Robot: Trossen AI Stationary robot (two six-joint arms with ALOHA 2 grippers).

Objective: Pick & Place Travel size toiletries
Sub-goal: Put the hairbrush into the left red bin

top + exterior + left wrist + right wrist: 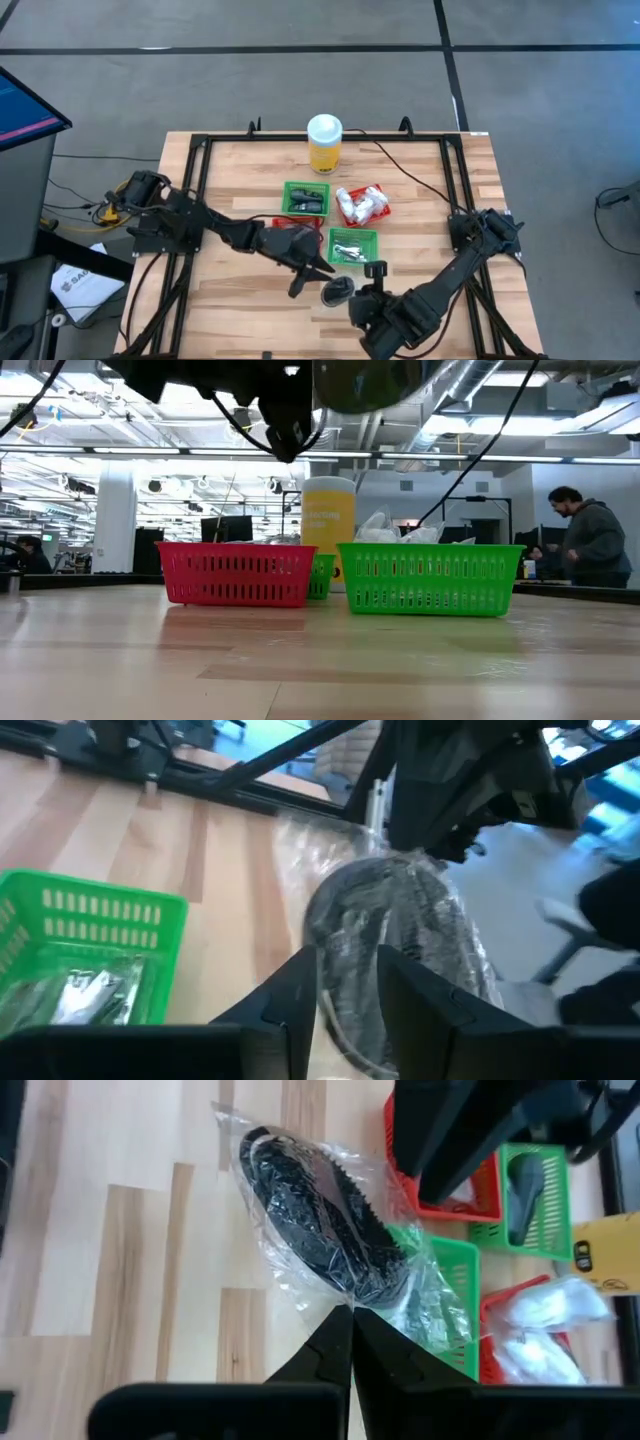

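A clear crinkly packet holding a flat black round disc [315,1225] is in the air near the table's near edge, between my two grippers; it also shows in the high view [338,290] and the left wrist view [400,930]. My right gripper [350,1315] is shut on its wrapper. My left gripper [345,995] is open, reaching in from the left [312,278], both fingers near the packet. Slim silvery pieces [350,248] lie in the near green basket, and white packets [360,203] in a red basket. My right gripper pinches the clear wrapper's edge [345,1295] between its two fingertips, beside the black disc. It comes slanting down from the table's near right side. The packet is lifted clear of the table and stands out beyond the fingertips. My left gripper: I cannot tell whether it touches the packet.
Several mesh baskets sit mid-table: a green one [306,198], a red one [375,205], a green one [352,247] and a red one [290,238] under my left arm. A tall yellow bottle [325,143] stands behind them. Bare wood lies along the near edge [320,670].
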